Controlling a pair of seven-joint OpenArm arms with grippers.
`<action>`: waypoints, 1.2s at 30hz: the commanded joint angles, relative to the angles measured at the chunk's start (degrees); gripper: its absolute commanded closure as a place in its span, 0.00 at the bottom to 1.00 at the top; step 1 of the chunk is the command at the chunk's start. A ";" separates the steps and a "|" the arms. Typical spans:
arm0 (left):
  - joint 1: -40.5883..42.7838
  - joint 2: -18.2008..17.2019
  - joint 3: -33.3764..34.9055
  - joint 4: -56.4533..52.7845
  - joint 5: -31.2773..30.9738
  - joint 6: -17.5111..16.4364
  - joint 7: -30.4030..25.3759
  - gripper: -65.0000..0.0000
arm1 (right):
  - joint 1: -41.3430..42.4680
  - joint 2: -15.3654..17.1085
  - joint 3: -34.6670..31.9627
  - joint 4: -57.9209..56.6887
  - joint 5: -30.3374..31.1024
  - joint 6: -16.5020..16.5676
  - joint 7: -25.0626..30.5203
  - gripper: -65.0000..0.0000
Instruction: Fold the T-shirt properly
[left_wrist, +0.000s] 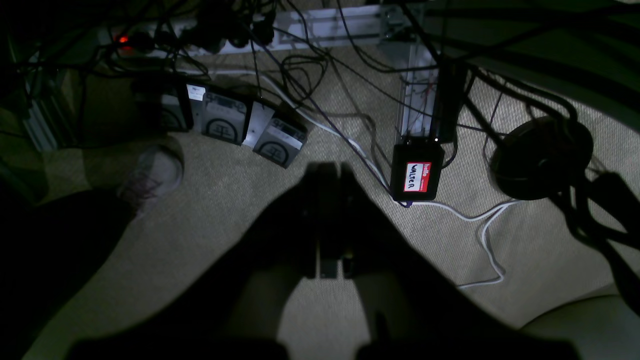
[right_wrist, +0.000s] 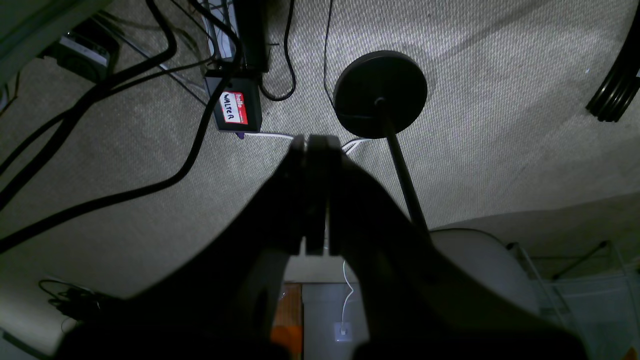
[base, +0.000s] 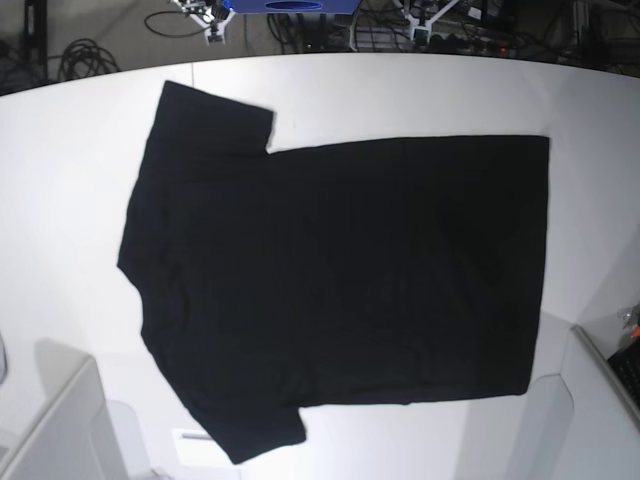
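White table (base: 70, 130) fills the base view, with cables and gear along its far edge, and on it the T-shirt (base: 340, 280) lies spread flat. No fold has been made, so the task looks to be at its very start.

Going left to right: the collar end and both short sleeves lie at the left, one sleeve toward the far edge and one toward the near edge; the body runs across the middle; the straight hem ends at the right. The cloth is plain black, smooth with only faint ripples, and no print shows on this face.

Neither arm appears over the table. Both wrist cameras look down at beige carpet, cables and a small black box with a red name tag (left_wrist: 416, 177). The left gripper (left_wrist: 327, 172) has its fingers pressed together on nothing, and the right gripper (right_wrist: 316, 142) is likewise closed and empty.

Next, I judge, both arms must come over the table, open, and pinch one long edge at sleeve and hem.
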 joint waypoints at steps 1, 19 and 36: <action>0.40 -0.06 -0.14 -0.09 0.12 0.34 -0.17 1.00 | -0.30 0.17 -0.10 0.00 -0.14 0.31 -0.12 1.00; 1.45 -0.06 -0.14 0.09 0.12 0.34 -0.26 1.00 | -0.56 0.17 -0.10 0.00 -0.14 0.31 -0.12 1.00; 1.54 -0.06 0.56 -0.26 0.21 0.34 0.35 0.99 | -0.48 0.17 -0.10 0.00 -0.14 0.31 -0.12 1.00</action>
